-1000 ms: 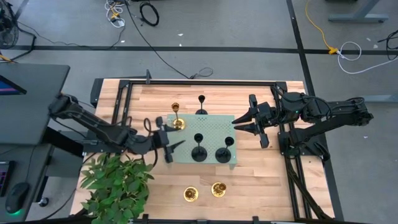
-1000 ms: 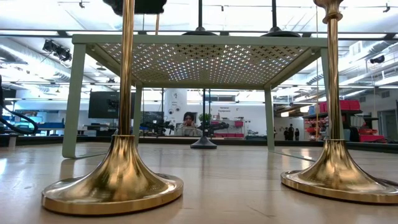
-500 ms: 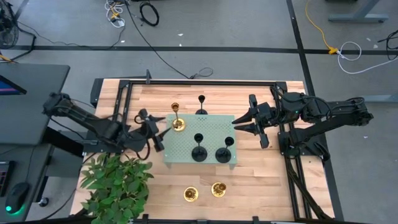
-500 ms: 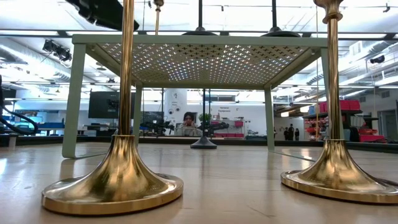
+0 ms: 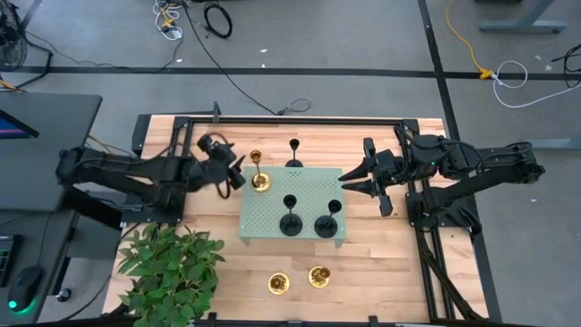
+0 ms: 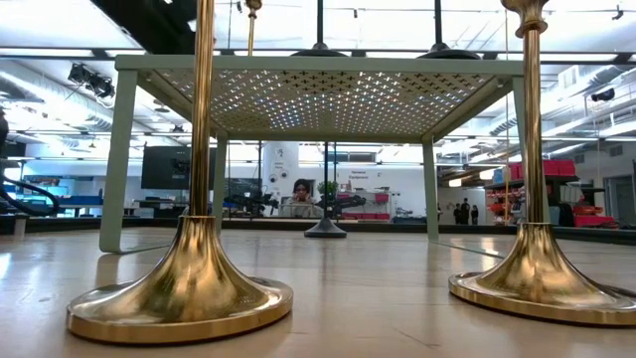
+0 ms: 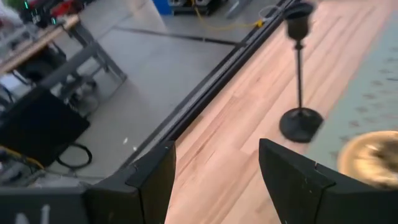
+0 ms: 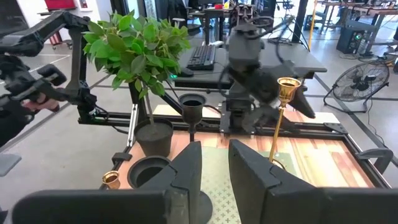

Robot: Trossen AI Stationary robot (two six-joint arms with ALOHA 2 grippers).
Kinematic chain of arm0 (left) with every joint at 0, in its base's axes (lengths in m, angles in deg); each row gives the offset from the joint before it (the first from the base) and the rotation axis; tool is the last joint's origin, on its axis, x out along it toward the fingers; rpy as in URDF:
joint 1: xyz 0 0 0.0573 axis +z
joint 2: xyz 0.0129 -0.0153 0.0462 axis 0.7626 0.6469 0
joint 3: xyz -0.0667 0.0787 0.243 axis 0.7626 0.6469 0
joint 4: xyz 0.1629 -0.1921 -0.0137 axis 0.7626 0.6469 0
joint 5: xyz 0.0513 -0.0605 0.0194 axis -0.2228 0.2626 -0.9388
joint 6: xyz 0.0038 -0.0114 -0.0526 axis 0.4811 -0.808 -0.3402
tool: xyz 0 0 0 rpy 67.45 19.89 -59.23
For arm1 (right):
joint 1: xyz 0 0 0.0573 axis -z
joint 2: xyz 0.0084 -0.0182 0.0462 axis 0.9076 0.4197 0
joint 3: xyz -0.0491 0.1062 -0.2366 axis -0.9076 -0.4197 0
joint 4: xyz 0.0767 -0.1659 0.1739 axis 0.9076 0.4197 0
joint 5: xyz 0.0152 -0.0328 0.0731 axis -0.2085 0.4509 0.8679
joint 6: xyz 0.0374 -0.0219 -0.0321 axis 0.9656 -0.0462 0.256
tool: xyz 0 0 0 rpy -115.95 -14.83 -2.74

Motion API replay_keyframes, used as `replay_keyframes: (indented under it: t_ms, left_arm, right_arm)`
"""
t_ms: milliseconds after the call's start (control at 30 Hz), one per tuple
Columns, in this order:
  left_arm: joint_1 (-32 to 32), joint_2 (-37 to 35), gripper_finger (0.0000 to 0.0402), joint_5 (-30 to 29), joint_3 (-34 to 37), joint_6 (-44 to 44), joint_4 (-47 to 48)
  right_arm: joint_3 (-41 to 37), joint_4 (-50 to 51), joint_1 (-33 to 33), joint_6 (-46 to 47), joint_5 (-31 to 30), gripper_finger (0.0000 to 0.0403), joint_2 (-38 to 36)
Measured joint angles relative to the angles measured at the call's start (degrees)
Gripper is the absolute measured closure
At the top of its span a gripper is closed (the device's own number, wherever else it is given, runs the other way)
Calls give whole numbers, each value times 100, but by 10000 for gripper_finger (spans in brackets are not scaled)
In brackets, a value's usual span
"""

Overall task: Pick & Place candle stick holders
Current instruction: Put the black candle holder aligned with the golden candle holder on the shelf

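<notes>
A: Okay, quick pass, big to small. You've got the bench [image 5: 381,263], then the pale green tray [image 5: 309,186] standing mid-bench on its legs, a plant [image 5: 172,268] at the near left corner.

B: Holders?

A: Six candle stick holders. Two black ones [image 5: 290,221] and [image 5: 327,222] stand on the tray's near side. One gold holder [image 5: 260,179] sits at the tray's far left corner. One black holder [image 5: 294,156] is on the bare bench just behind the tray. Two gold ones [image 5: 278,284] and [image 5: 319,276] stand on the bench, in front of the tray.

B: Claws?

A: Your left claw [image 5: 234,170] hangs just left of that corner gold holder, fingers about half open, nothing in them; the left wrist view looks past them to the black holder behind the tray. Your right claw [image 5: 349,179] waits at the tray's right edge, fingers close together with a narrow gap, holding nothing.

B: Step?

A: I'd judge you're between picks, three still off the tray. Next move likely calls for lining the half-open left claw on a thin stem, probably the corner gold one, and closing low so it doesn't tip.
</notes>
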Motion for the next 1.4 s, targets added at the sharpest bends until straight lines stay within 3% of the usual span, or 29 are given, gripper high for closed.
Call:
replay_keyframes:
  t_ms: [100, 433, 733, 933, 1133, 1400]
  left_arm:
    - [439, 4, 172, 369, 7, 167, -156]
    - [1625, 6, 172, 1751, 825, 1083, -2108]
    - [2349, 9, 172, 3546, 1712, 1643, -4773]
    - [2695, 48, 173, 3850, 2126, 1561, -5468]
    - [2873, 622, 173, 4742, 2172, 1522, -6353]
    - [3061, 1695, 173, 5182, 2168, 1478, -7454]
  right_arm:
    - [0, 0, 2, -38, -1, 324, -1]
    - [0, 0, 2, -47, -2, 324, -1]
    - [0, 0, 1, -105, -1, 324, 0]
    - [0, -2, 0, -185, -2, 324, 0]
    - [0, -4, 1, -207, -2, 324, 0]
    - [0, -2, 2, -195, -2, 324, 0]
